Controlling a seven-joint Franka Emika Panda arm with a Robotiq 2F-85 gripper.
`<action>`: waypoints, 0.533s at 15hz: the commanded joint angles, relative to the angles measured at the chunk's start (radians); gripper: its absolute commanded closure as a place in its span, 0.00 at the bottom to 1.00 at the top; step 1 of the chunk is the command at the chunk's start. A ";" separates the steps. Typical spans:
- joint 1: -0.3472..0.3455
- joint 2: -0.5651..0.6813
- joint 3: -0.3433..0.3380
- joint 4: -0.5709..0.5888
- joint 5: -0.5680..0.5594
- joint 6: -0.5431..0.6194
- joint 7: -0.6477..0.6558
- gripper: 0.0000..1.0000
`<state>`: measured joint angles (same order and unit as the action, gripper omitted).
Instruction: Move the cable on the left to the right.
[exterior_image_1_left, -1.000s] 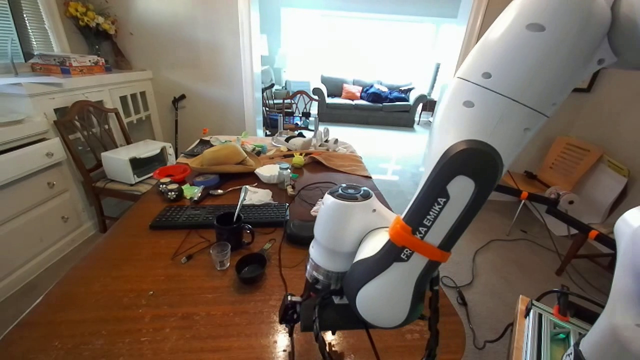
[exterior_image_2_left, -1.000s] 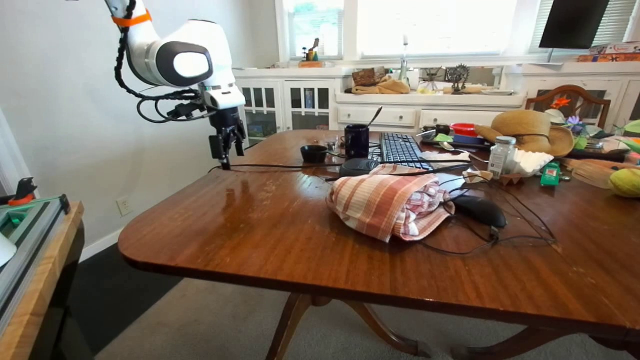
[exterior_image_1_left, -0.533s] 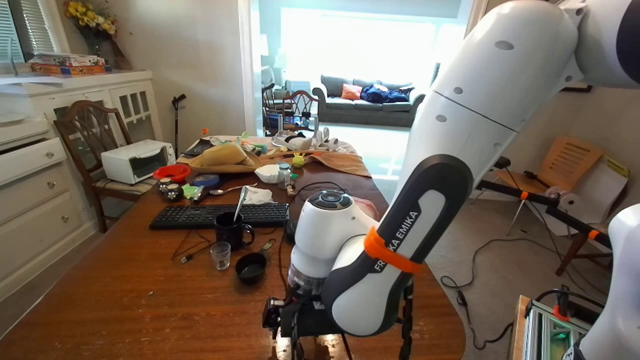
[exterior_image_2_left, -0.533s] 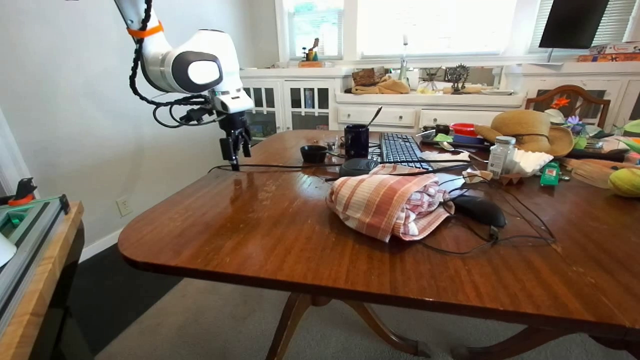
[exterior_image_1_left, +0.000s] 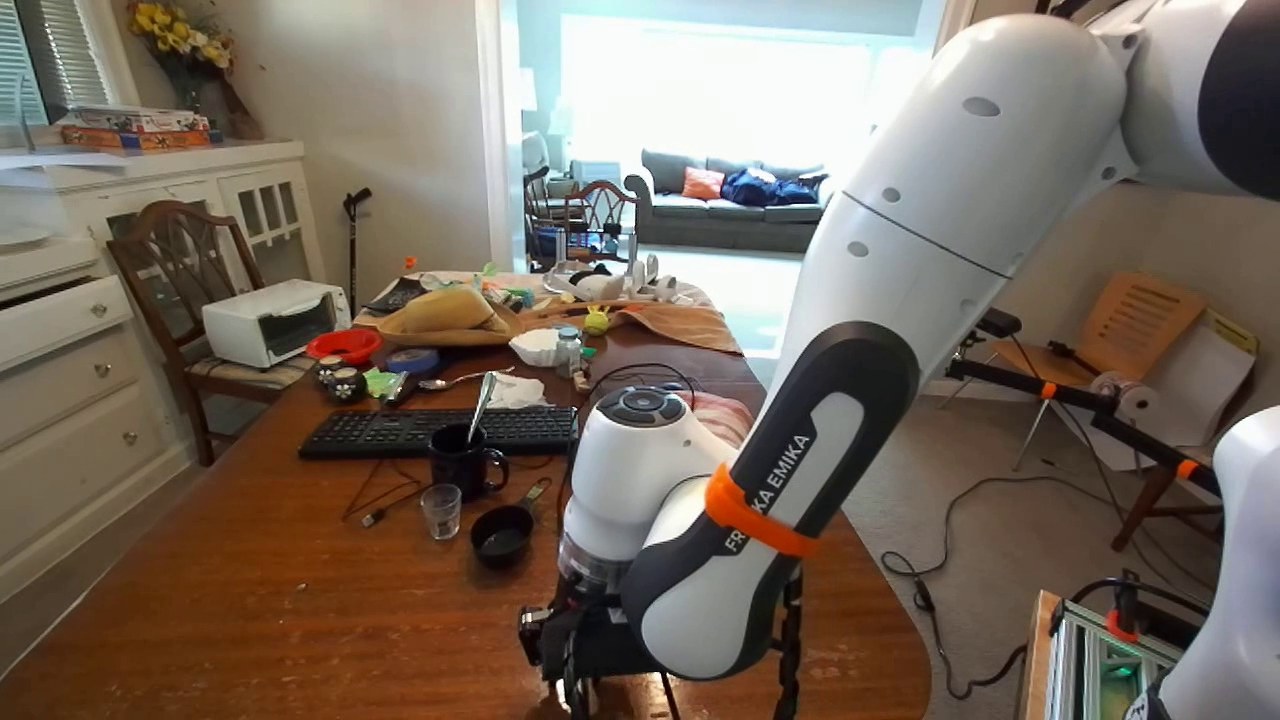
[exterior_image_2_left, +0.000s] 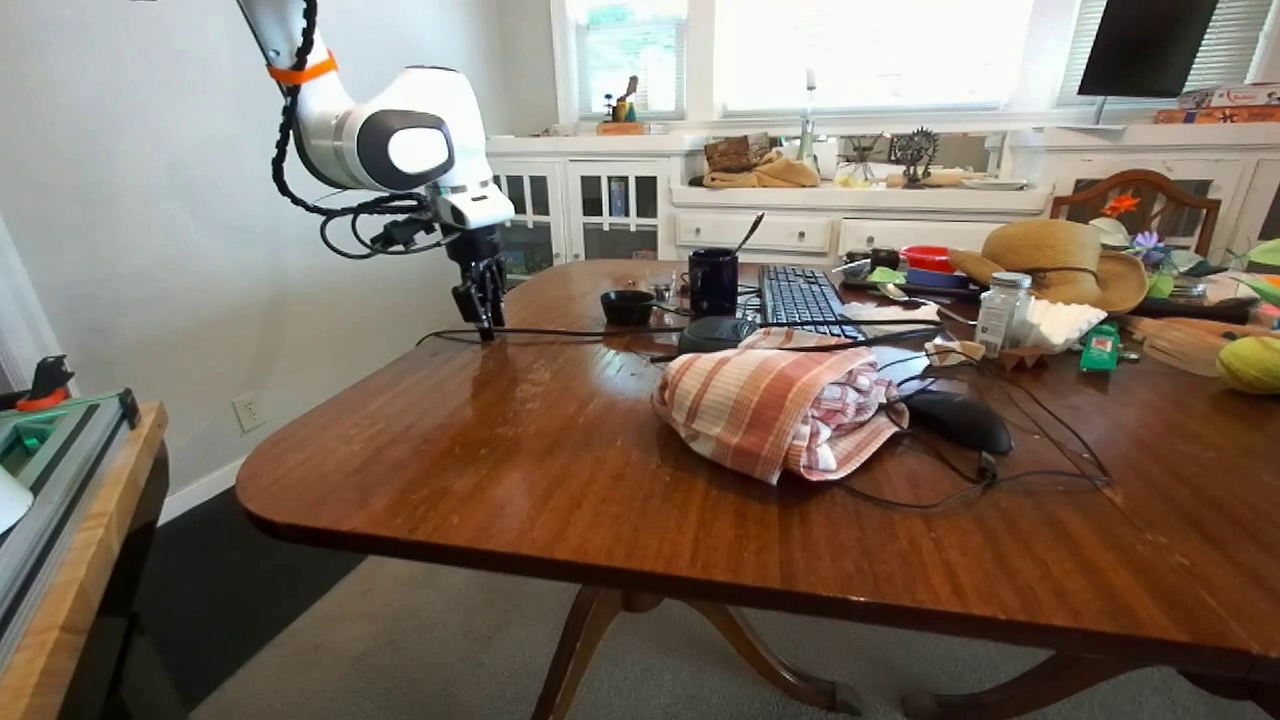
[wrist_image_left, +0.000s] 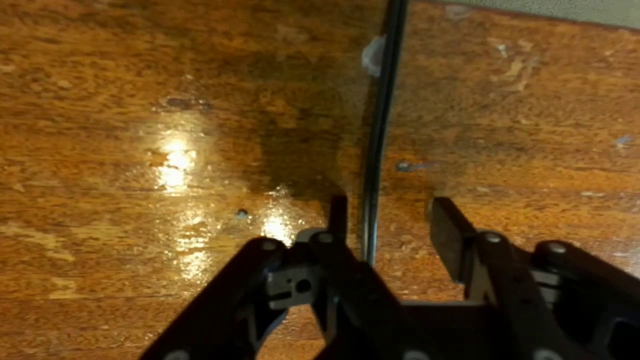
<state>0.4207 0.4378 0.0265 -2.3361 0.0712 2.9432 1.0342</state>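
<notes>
The cable (wrist_image_left: 381, 120), a thin black cord, runs over the brown table (wrist_image_left: 125, 280) from the table's edge at the top of the wrist view down between my fingers. My gripper (wrist_image_left: 389, 205) is open around it. The cord lies nearer the left finger, with gaps visible on both sides. In an exterior view the gripper (exterior_image_2_left: 484, 318) points down with its tips at the tabletop, and the cable (exterior_image_2_left: 570, 331) stretches from the table's far edge past it toward the mouse-side clutter. The arm hides the fingers in the view that looks along the table.
A black measuring cup (exterior_image_2_left: 627, 308), a dark mug (exterior_image_2_left: 713, 282) with a spoon, and a clear glass (exterior_image_1_left: 441, 511) stand near the gripper. A keyboard (exterior_image_2_left: 800, 296), a flat black device (exterior_image_2_left: 717, 334) and a striped cloth (exterior_image_2_left: 770, 400) lie farther along the table.
The arm has moved left in the view along the table and rightward in the view facing the windows, coming slightly lower. My jaws have drawn closer together. The cable looks about the same.
</notes>
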 joint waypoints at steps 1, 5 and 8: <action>0.025 0.022 -0.014 0.026 0.007 -0.011 0.010 0.85; 0.026 0.018 -0.009 0.026 0.009 -0.019 0.004 1.00; 0.016 0.005 0.003 0.019 0.017 -0.032 -0.007 0.98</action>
<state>0.4347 0.4407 0.0247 -2.3274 0.0713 2.9417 1.0342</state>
